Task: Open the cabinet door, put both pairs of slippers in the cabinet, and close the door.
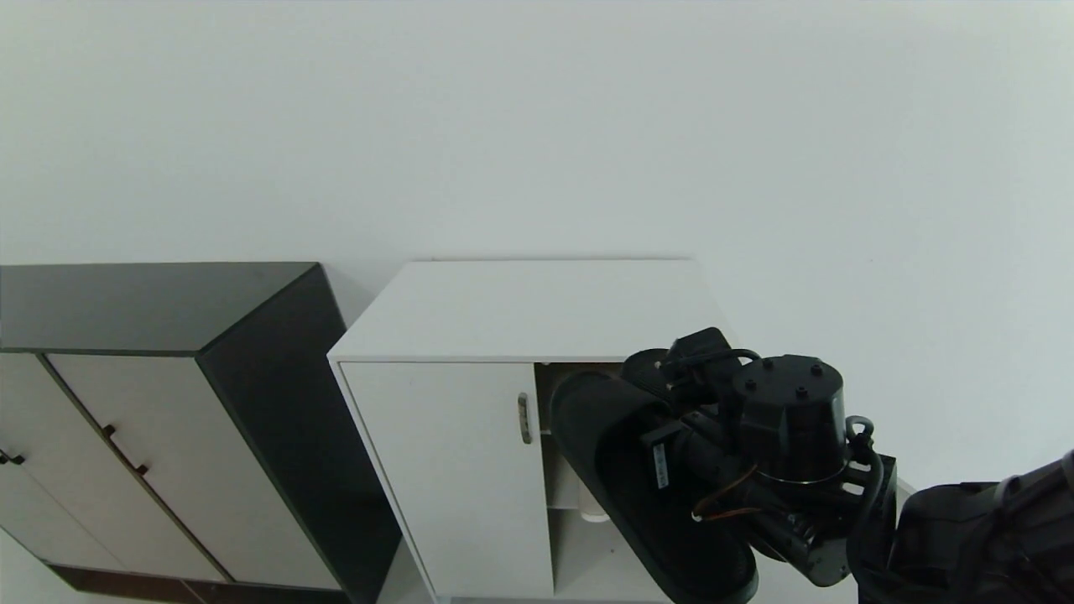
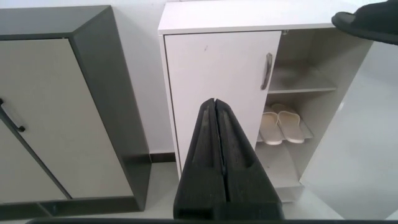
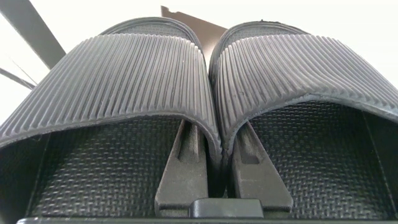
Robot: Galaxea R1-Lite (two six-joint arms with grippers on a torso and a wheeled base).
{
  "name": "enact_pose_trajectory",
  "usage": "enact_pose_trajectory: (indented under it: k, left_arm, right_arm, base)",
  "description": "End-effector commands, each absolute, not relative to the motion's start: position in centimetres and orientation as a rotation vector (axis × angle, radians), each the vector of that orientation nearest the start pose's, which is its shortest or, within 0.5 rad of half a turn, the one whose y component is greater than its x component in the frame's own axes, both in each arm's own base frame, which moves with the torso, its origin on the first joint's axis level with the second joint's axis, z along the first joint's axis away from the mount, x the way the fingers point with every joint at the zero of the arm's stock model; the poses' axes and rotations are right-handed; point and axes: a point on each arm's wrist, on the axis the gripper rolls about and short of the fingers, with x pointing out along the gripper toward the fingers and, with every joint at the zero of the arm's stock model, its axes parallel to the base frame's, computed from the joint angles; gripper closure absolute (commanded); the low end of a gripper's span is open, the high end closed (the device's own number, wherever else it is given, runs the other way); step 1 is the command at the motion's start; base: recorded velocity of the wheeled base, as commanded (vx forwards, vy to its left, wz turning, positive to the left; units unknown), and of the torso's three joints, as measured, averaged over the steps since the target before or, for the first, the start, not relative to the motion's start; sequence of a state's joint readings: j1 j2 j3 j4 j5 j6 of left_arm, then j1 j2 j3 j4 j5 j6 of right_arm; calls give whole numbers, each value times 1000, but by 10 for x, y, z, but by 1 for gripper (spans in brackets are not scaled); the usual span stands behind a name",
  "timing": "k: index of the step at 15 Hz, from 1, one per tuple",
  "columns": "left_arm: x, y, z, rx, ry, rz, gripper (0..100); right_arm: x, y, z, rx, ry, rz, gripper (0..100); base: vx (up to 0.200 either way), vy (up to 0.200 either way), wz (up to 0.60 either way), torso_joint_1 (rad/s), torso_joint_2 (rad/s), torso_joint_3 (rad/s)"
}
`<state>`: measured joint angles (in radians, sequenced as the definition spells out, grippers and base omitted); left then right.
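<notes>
Off to the left of the white cabinet (image 1: 537, 310) stands a dark cabinet (image 1: 168, 403), no part of this job. The left gripper (image 2: 216, 104) sits out in front of the white cabinet, facing its closed left door (image 1: 445, 470). Its fingers are pressed flat together and it holds nothing.

Past the door handle (image 1: 524, 418), the cabinet's right half stands open. The white slippers (image 2: 285, 126) are already inside, side by side on a middle shelf, so by my reckoning one pair is home.

Further right is the second pair. The black slippers (image 1: 646, 486) hang in the air just in front of that opening, soles toward it, toes near the cabinet's top edge. The right gripper (image 3: 214, 134) has them. Its fingers (image 3: 183, 174) are tucked under the two straps, pinching the inner walls of both slippers between them.

The step in hand looks like delivery of the black pair. To do it well:
- Bring the toes down below the cabinet top before going in, or they will likely knock the front edge.
- Stay right of the closed door's edge.
- Aim for the upper shelf (image 2: 298, 81), above the white pair, rather than piling on top of them.
- Set the soles flat before letting go, because a pinch this narrow could let one slipper swing loose.

The door comes after that.
</notes>
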<state>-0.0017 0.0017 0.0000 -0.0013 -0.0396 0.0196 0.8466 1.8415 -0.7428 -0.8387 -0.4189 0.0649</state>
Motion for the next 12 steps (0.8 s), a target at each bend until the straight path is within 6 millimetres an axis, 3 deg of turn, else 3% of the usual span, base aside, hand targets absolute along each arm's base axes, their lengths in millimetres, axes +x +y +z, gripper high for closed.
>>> enact_pose_trajectory:
  k: [1, 4, 12]
  left_arm:
    - [-23, -1, 76, 18, 0, -41, 100]
    - [-23, -1, 76, 20, 0, -41, 100]
    - [-23, -1, 76, 18, 0, -41, 100]
  right_arm:
    - [222, 238, 140, -94, 229, 419, 100]
    - [218, 240, 139, -92, 227, 433, 100]
    - [217, 245, 131, -107, 242, 444, 100]
  base:
    - [0, 0, 0, 0, 0, 0]
    - [0, 0, 0, -63, 148, 86]
    - [0, 0, 0, -214, 518, 301]
